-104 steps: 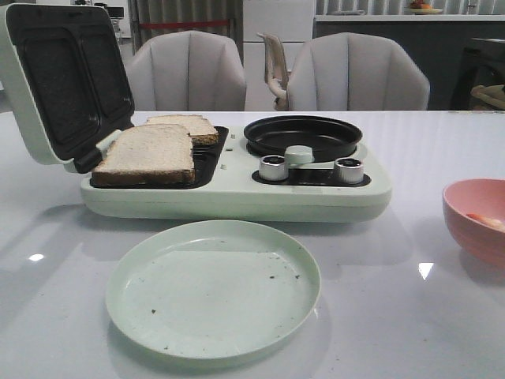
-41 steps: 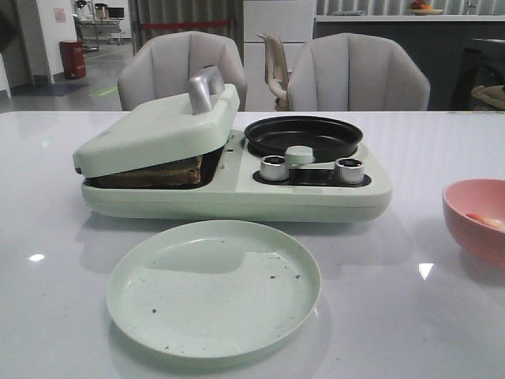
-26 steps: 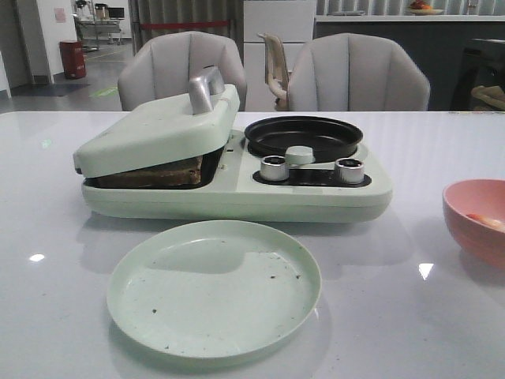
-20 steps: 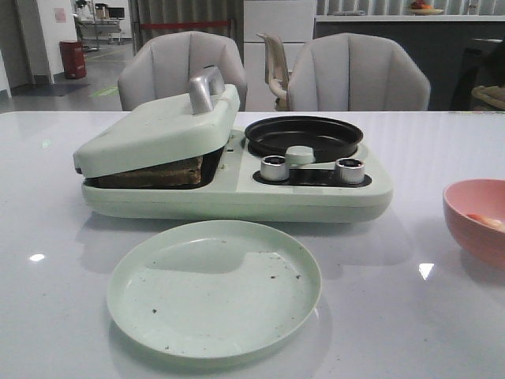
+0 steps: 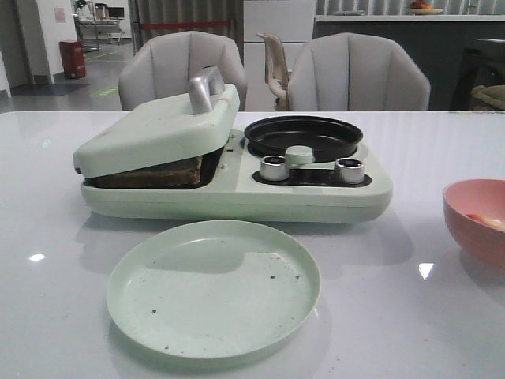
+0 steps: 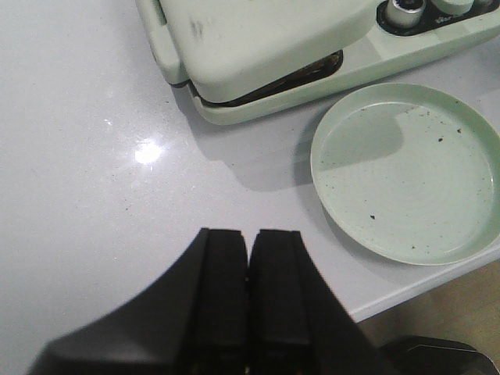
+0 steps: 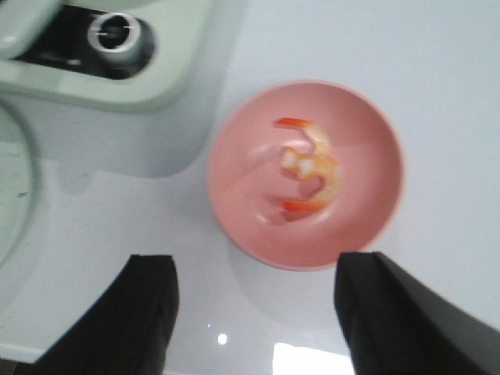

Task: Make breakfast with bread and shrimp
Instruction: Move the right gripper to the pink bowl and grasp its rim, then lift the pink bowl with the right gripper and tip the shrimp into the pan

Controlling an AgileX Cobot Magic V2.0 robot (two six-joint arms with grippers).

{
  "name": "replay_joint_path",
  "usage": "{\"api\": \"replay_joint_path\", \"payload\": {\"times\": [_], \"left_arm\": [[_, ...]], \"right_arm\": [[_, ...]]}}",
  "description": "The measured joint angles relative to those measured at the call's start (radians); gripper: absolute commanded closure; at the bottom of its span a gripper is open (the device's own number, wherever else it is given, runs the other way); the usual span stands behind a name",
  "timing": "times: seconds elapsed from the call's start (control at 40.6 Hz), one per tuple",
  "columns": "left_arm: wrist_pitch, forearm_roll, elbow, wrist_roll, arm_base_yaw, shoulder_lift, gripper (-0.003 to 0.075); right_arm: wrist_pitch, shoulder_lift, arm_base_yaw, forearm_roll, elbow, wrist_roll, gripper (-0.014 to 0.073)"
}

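Bread (image 5: 154,171) lies inside the pale green breakfast maker (image 5: 237,185), its brown crust showing in the gap under the lowered lid (image 5: 158,130), which rests tilted on it. Shrimp (image 7: 310,168), curled with orange-red tips, sit in the pink bowl (image 7: 234,203) on the white counter (image 5: 442,316), right of the appliance. An empty green plate (image 5: 213,288) lies in front. The left gripper (image 6: 248,273) has its fingers pressed together, grasping nothing. The right gripper (image 7: 254,312) hangs above the bowl, fingers spread wide.
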Motion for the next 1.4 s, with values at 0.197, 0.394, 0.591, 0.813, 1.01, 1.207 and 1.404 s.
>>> {"api": "replay_joint_path", "payload": {"times": [0.197, 0.394, 0.591, 0.813, 1.01, 1.207, 1.404], "left_arm": [[-0.002, 0.000, 0.000, -0.001, 0.000, 0.000, 0.0620], [-0.002, 0.000, 0.000, -0.002, 0.000, 0.000, 0.0620], [-0.005, 0.000, 0.000, -0.002, 0.000, 0.000, 0.0620], [-0.005, 0.000, 0.000, -0.003, 0.000, 0.000, 0.0620], [-0.007, 0.000, 0.000, -0.005, 0.000, 0.000, 0.0620], [-0.021, 0.004, 0.000, -0.005, 0.000, 0.000, 0.0620], [-0.025, 0.035, 0.000, -0.005, 0.000, 0.000, 0.0620]], "right_arm": [[-0.014, 0.144, -0.177, -0.002, -0.018, -0.010, 0.0057], [-0.107, 0.284, -0.229, -0.005, -0.019, -0.024, 0.0057], [-0.201, 0.413, -0.230, -0.005, -0.054, -0.028, 0.0057], [-0.221, 0.556, -0.230, -0.005, -0.124, -0.031, 0.0057], [-0.199, 0.645, -0.230, -0.005, -0.168, -0.031, 0.0183], [-0.179, 0.669, -0.230, -0.005, -0.182, -0.035, 0.0437], [-0.134, 0.663, -0.230, 0.010, -0.229, -0.055, 0.0557]]}}
